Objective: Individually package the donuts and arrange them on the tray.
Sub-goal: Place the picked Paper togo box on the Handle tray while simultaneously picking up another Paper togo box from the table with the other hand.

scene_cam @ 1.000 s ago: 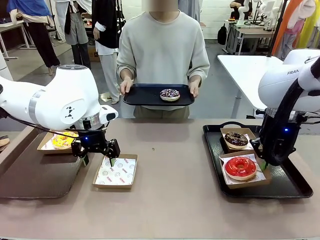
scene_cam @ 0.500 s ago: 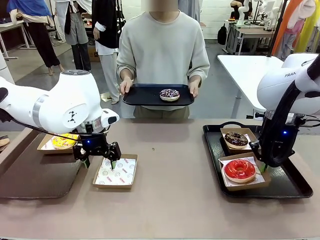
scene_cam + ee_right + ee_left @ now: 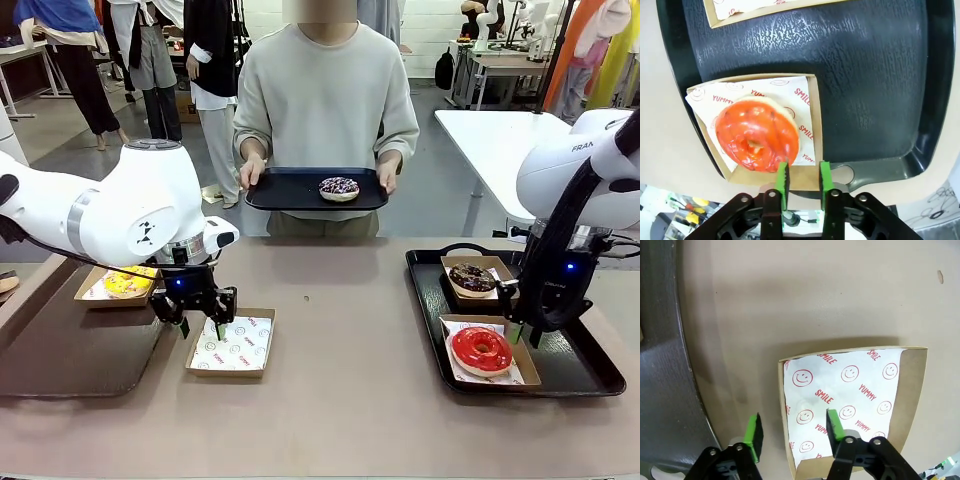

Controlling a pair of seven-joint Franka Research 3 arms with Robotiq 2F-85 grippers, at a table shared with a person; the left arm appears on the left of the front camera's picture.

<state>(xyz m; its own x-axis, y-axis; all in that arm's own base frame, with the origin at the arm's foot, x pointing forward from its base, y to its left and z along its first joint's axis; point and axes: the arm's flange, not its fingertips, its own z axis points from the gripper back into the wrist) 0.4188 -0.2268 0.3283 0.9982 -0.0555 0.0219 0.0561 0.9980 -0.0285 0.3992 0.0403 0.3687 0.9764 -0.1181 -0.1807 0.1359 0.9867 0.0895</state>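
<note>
Four donuts show. Taking the black tray (image 3: 585, 372) on the tabletop (image 3: 350, 400) as landmark: the red donut (image 3: 481, 349) lies in a box (image 3: 527, 366) on its near part, the dark chocolate donut (image 3: 472, 277) in a box behind it. The right claw (image 3: 802, 182) hangs over the red box's edge, jaws a little apart, grasping nothing. Far to the tray's left, the left claw (image 3: 792, 429) straddles the wall of an empty box (image 3: 912, 390), pads apart in the wrist view. The yellow donut (image 3: 128, 283) sits boxed beyond it. Behind the tray, a person holds a second tray (image 3: 290, 190) with the sprinkled donut (image 3: 339, 187).
</note>
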